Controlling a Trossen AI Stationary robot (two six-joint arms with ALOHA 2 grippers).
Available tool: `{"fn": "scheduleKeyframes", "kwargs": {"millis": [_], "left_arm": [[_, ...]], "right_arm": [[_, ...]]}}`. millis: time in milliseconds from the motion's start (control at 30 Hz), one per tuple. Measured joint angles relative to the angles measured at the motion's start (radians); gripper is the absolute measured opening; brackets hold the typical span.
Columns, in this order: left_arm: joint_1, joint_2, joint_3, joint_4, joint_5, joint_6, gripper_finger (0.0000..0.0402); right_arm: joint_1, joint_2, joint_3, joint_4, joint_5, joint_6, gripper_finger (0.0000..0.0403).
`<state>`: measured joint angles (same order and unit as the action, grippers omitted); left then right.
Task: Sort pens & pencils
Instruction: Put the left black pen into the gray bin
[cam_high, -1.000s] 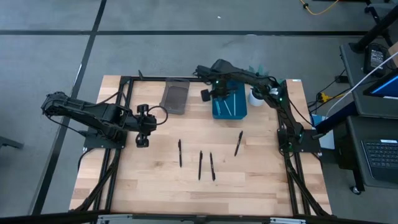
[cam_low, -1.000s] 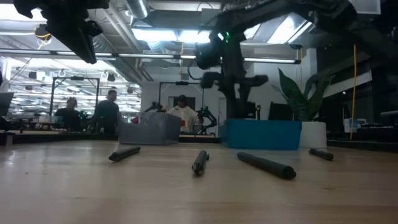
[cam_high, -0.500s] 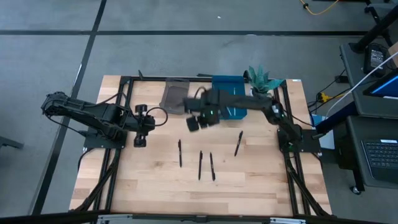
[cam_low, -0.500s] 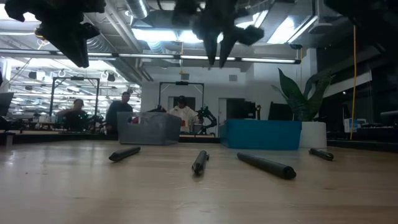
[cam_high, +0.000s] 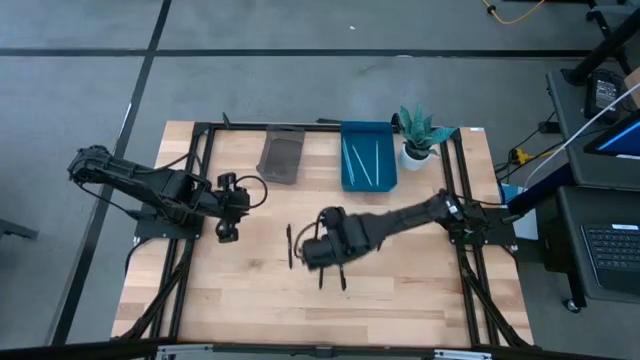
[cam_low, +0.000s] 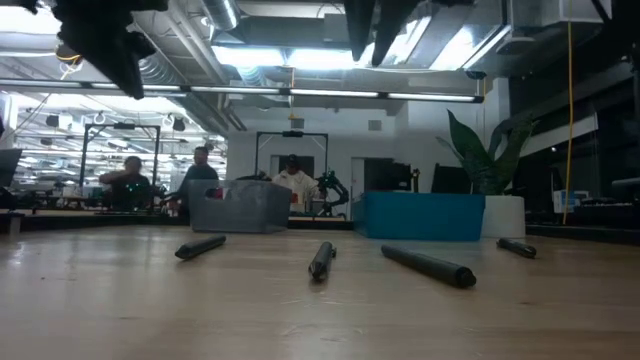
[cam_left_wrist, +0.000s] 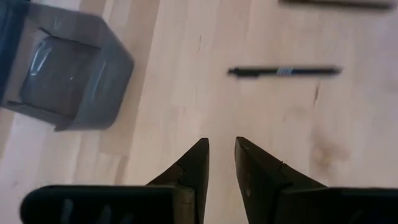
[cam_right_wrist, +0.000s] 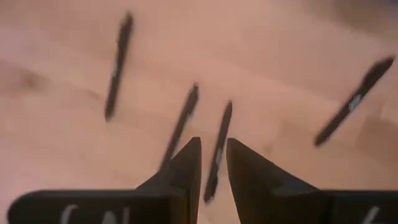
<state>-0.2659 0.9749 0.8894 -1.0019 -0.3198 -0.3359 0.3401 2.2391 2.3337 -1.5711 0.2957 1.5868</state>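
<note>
- Your left gripper (cam_high: 228, 208) hangs over the left part of the table (cam_high: 240, 300), above bare wood; its jaws are nearly pressed together with only a thin slit between them, and they pinch nothing.
- Just beyond it, at the far edge, you have the grey bin (cam_high: 282, 157), which looks empty in the left wrist view.
- Your leftmost black pen (cam_high: 289, 245) lies alone on the wood, between the two grippers.
- Your right gripper (cam_high: 322, 246) reaches across to mid-table and sits right over the two middle pens (cam_right_wrist: 217, 149), which lie side by side; its jaws are almost together and hold nothing.
- A fourth pen (cam_right_wrist: 353, 102) lies further right, apart from the pair.
- At the far edge to the right, the blue tray (cam_high: 367, 167) already holds a few thin pencils, with a potted plant (cam_high: 417, 136) just beside it.
</note>
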Motion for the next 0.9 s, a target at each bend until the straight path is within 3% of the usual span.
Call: {"fn": "scheduleKeyframes", "kwargs": {"millis": [167,333,467,700,900], "left_arm": [[-0.011,0.004,0.0,0.13,0.004,-0.126,0.0073],[-0.025,0.081,0.001,0.285,0.055,-0.231,0.0073],[-0.062,0.212,0.0,0.282,0.06,-0.272,0.0073],[-0.137,0.393,0.0,0.266,0.071,-0.41,0.0073],[-0.13,0.469,0.0,0.372,0.103,-0.512,0.0073]], "right_arm": [[0.017,0.0,0.0,0.0,0.188,-0.031,0.0077],[-0.054,-0.005,0.0,0.001,0.259,-0.247,0.0077],[-0.123,-0.034,0.0,0.001,0.261,-0.431,0.0077],[-0.205,-0.154,0.0,0.0,0.388,-0.597,0.0077],[-0.279,-0.299,0.0,-0.001,0.531,-0.602,0.0077]]}}
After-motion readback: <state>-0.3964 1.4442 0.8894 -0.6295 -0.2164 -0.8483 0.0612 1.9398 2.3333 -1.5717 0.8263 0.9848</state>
